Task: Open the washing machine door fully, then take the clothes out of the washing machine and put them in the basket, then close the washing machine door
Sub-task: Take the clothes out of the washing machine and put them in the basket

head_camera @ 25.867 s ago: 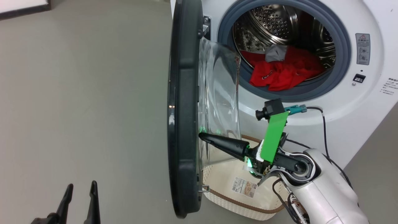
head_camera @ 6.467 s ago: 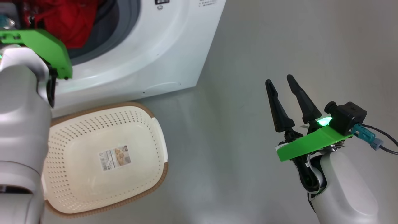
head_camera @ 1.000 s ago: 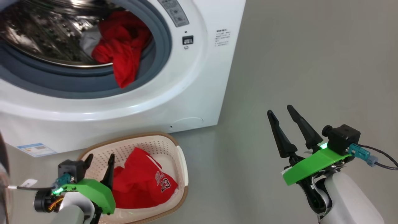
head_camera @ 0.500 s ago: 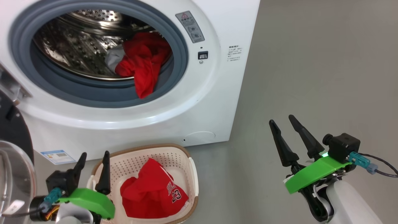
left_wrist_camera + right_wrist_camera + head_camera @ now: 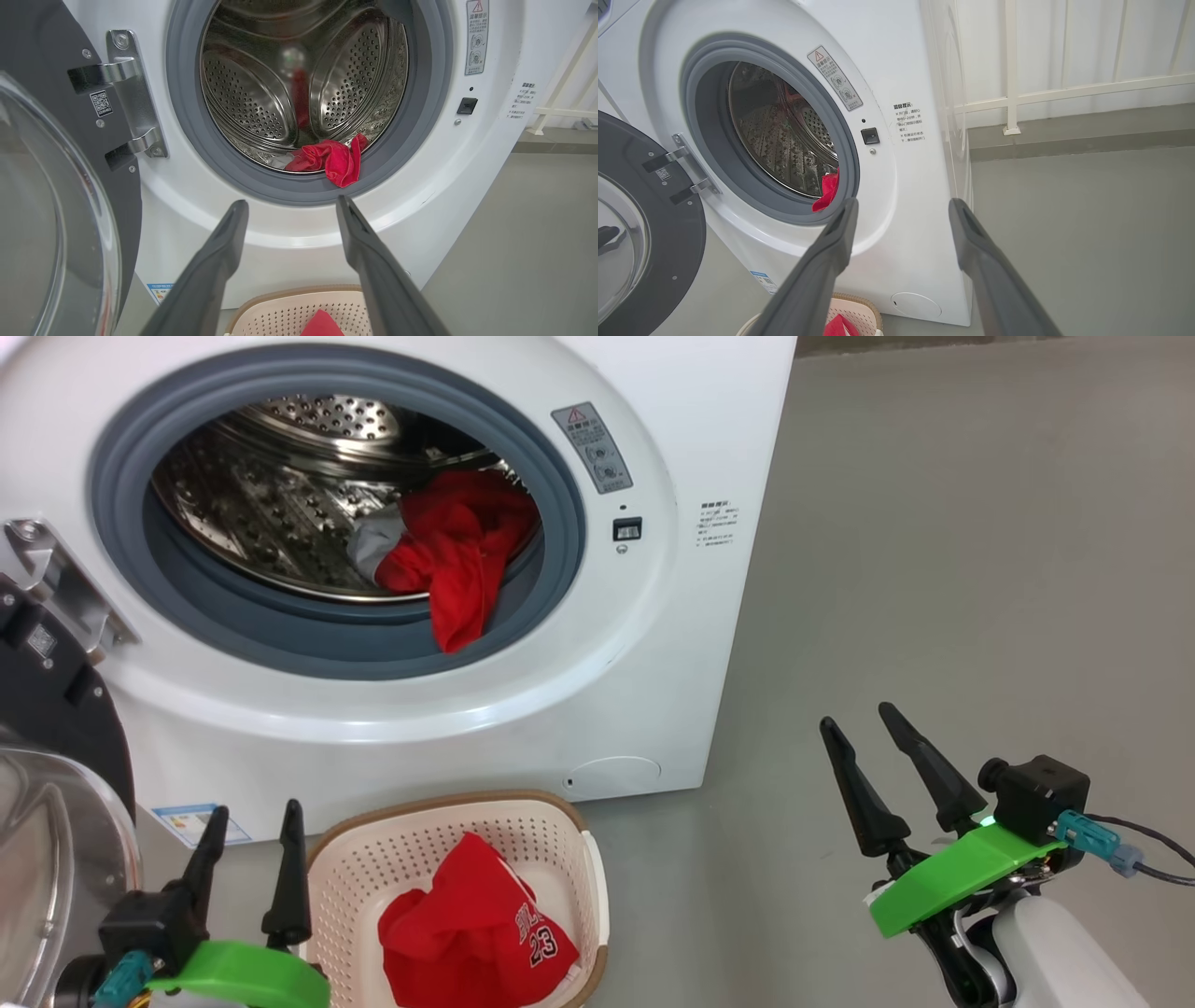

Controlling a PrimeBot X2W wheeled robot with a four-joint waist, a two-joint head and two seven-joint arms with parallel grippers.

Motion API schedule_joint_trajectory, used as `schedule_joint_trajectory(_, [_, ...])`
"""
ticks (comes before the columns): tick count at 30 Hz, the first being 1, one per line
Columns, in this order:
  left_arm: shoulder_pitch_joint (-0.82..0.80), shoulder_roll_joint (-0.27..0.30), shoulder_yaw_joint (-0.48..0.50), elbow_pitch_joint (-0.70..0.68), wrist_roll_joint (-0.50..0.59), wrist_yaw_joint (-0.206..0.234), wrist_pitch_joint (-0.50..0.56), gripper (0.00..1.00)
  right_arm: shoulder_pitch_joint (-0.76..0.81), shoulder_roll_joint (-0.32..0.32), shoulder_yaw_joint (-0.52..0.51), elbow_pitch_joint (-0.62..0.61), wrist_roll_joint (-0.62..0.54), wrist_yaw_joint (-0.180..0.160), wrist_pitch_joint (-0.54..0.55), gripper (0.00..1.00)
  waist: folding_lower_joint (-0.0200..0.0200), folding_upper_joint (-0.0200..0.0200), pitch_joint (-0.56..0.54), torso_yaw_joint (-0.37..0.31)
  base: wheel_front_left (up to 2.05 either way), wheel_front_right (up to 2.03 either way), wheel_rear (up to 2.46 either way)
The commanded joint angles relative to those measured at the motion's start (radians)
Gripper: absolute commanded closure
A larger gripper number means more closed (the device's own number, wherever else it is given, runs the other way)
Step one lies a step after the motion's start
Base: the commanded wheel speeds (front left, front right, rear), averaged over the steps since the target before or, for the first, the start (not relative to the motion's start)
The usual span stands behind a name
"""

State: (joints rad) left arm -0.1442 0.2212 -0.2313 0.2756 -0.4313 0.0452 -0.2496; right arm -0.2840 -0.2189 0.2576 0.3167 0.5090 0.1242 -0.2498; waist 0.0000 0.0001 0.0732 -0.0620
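At the left gripper (image 5: 254,810): two long, dark, matte fingers tapering to blunt points, spread wide, clamped on nothing; same at the right gripper (image 5: 857,717), wide apart and empty, over bare grey floor (image 5: 934,569).

Straight ahead of the left gripper, above its tips: the washing machine (image 5: 653,644), a smooth glossy white box with a round mouth; round that mouth a matte grey rubber ring (image 5: 280,649); inside, a shiny steel drum (image 5: 271,495), ribbed and dotted with small holes. Draped over the drum's lip onto the ring, at the right of the mouth: soft crumpled red clothes (image 5: 457,551), with a small grey fabric piece (image 5: 373,543) against them on the left. Open air between the left fingertips and the mouth.

To the left of the left gripper, near: the washing machine door (image 5: 65,709), standing wide open on a bright metal hinge (image 5: 61,583); glossy black frame round a bulging clear glass bowl (image 5: 56,859); little room on that side.

Just right of the left gripper, low on the floor: the basket (image 5: 401,859), cream plastic, rounded rectangle, walls pierced with rows of holes, brown woven-look rim; inside it a rumpled red jersey (image 5: 467,933) with white trim and the number 23; basket just in front of the machine's foot; small blue label sticker (image 5: 191,821) on the machine's front, just beside the left finger.

Ahead and to the right of the right gripper: wide smooth floor, open; to its left the machine's square front corner, well apart; beyond, a white railing (image 5: 1011,70).
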Motion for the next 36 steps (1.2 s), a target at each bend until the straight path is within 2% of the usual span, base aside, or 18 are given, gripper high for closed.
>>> schedule_joint_trajectory(1, [-0.009, 0.030, 0.040, -0.038, 0.000, 0.017, -0.012, 0.00, 0.003, -0.005, 0.017, -0.027, -0.004, 0.007, -0.012, 0.00, 0.0000, -0.0001, -0.007, 0.001, 0.00, 0.00, 0.00])
schedule_joint_trajectory(16, [0.029, 0.035, 0.036, -0.120, -0.007, 0.048, 0.009, 0.00, 0.014, -0.020, 0.007, -0.034, -0.010, 0.007, -0.012, 0.00, 0.0000, -0.0001, -0.021, -0.001, 0.00, 0.00, 0.00])
schedule_joint_trajectory(36, [0.017, 0.035, 0.023, -0.141, -0.019, 0.054, 0.012, 0.00, 0.010, -0.019, 0.005, -0.033, -0.013, 0.007, -0.012, 0.00, 0.0000, -0.0001, -0.008, -0.002, 0.00, 0.00, 0.00])
